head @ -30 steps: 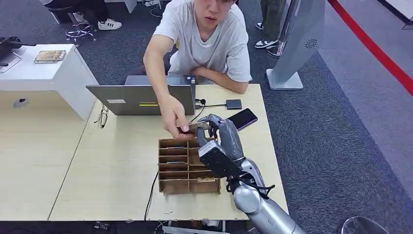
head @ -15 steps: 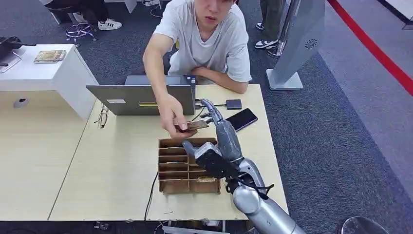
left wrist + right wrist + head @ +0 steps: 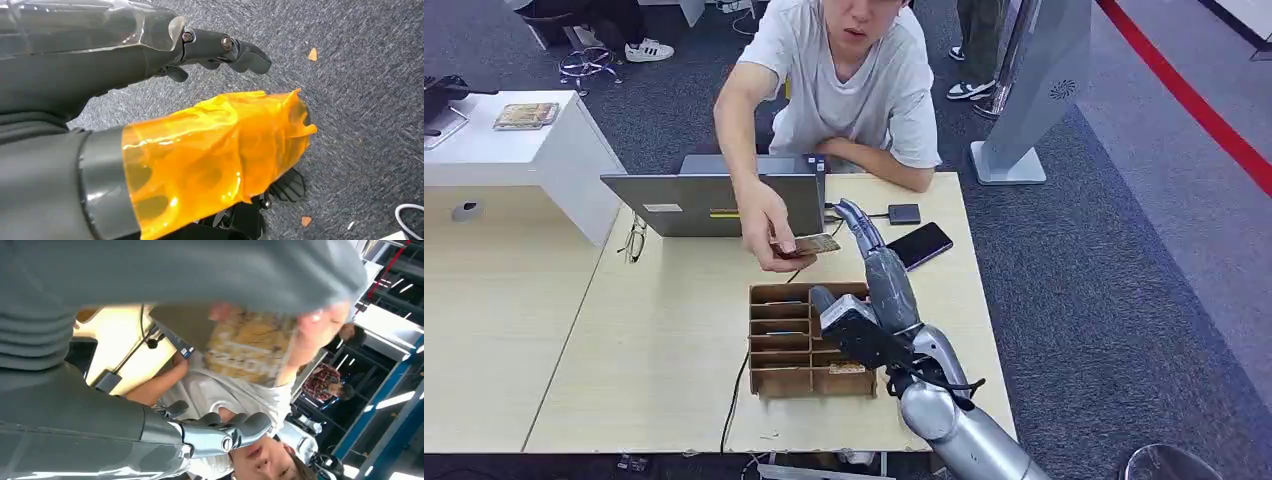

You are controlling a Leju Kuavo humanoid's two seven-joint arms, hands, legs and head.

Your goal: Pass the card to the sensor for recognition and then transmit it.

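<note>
A person across the table pinches the tan card (image 3: 809,245) in their hand (image 3: 769,235), just in front of the laptop. In the right wrist view the card (image 3: 250,345) is close and blurred, with the person's fingers on its edge. My right hand (image 3: 876,268) is raised over the table to the right of the card, fingers stretched out and apart, touching nothing. A small dark square sensor (image 3: 904,213) with a cable lies beyond my fingertips. My left hand (image 3: 210,150) hangs over grey carpet, its thumb wrapped in orange film, holding nothing.
A cardboard slotted organiser (image 3: 796,340) stands under the thumb side of my right hand. A grey laptop (image 3: 724,200) sits at the table's far side, a black phone (image 3: 921,243) to the right of my hand, glasses (image 3: 632,242) at the left. A white side desk (image 3: 514,140) stands further left.
My right hand let go of the card and its fingers opened out. The person took the card and drew it left, away from my hand.
</note>
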